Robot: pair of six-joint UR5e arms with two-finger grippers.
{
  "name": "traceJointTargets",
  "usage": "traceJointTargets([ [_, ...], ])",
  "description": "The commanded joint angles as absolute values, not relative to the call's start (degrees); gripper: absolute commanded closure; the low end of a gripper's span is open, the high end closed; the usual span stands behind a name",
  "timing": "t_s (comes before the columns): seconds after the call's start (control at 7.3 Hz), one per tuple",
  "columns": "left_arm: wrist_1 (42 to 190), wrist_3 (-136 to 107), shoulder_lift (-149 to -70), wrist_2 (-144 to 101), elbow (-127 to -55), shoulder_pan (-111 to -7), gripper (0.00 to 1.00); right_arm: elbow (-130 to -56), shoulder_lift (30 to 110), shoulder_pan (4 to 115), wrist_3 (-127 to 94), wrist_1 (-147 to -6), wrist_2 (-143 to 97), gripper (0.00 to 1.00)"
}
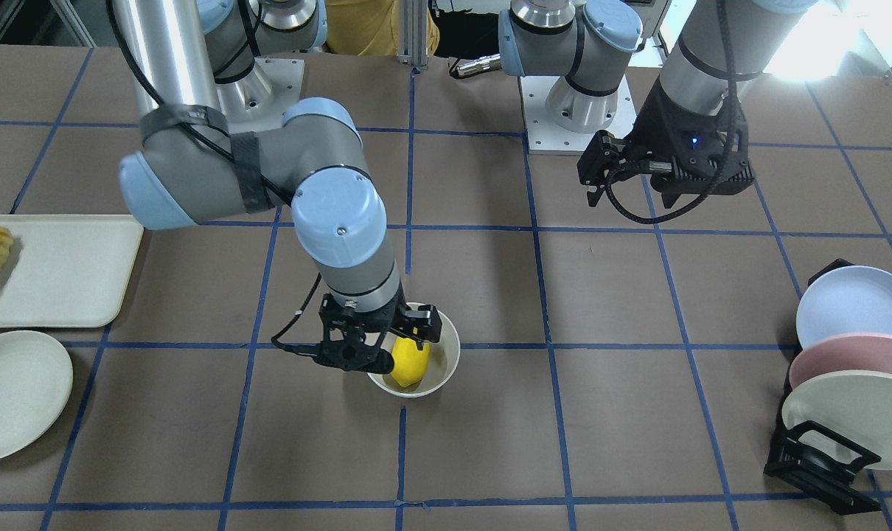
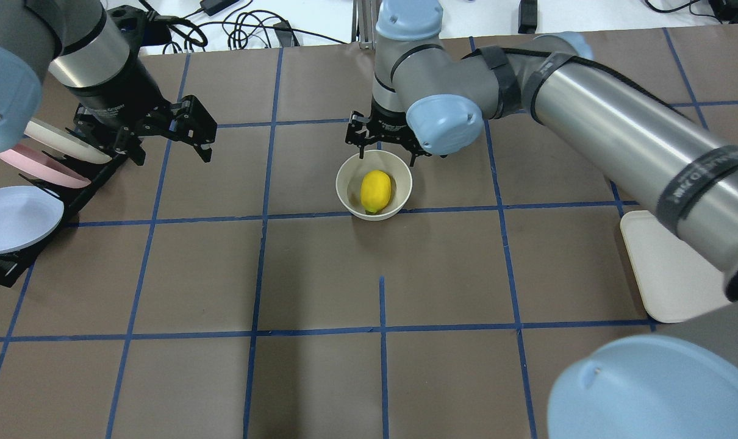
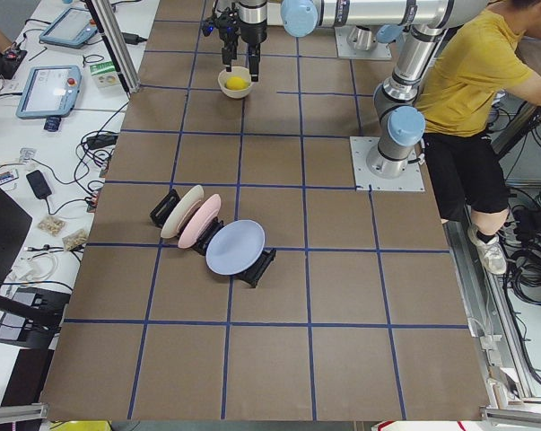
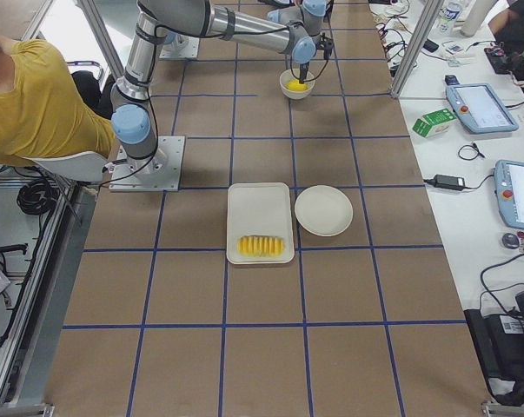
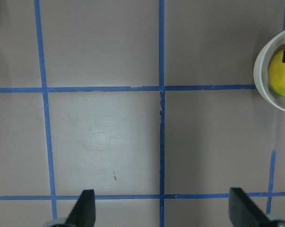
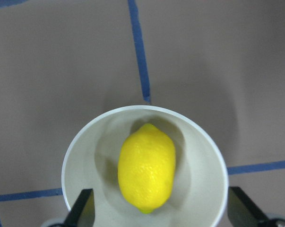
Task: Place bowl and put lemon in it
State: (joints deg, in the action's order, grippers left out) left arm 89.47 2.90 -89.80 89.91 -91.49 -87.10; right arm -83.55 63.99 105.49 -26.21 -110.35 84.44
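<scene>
Jaws of my right gripper [image 2: 386, 152]: spread wide, empty, poised directly above the bowl [image 6: 85, 156]. The lemon [image 6: 147, 168] lies loose inside the bowl, long axis square to my closing line. My left gripper [image 5: 163, 210], likewise spread and empty, hangs well apart from the bowl.

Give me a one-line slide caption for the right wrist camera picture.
Lemon lying in the cream bowl on the blue-taped table, open right gripper hovering directly above.
</scene>
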Motion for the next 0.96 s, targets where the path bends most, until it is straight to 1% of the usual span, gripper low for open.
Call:
traceJointTargets([
  [0.0, 89.5, 2.9, -89.8, 89.9, -91.5, -87.1, 0.00, -84.6, 74.3, 98.0, -19.4, -98.7, 86.4, 0.00],
  [0.27, 89.5, 2.9, -89.8, 89.9, -91.5, -87.1, 0.00, -84.8, 82.9, 91.8, -13.1, -86.7, 86.7, 0.00],
  [0.55, 89.4, 2.8, -90.3, 89.9, -90.7, -87.0, 0.00, -87.0, 87.3, 90.0, -13.2, -84.5, 85.8, 0.00],
  [0.68, 89.8, 2.8, -91.0, 90.2, -88.4, -87.1, 0.00, -89.1, 89.5, 90.0, -13.0, -84.5, 85.7, 0.00],
  [0.82, 90.1, 2.8, -91.1, 90.1, -88.2, -87.1, 0.00, -91.4, 90.5, 90.1, -13.3, -85.3, 85.9, 0.00],
])
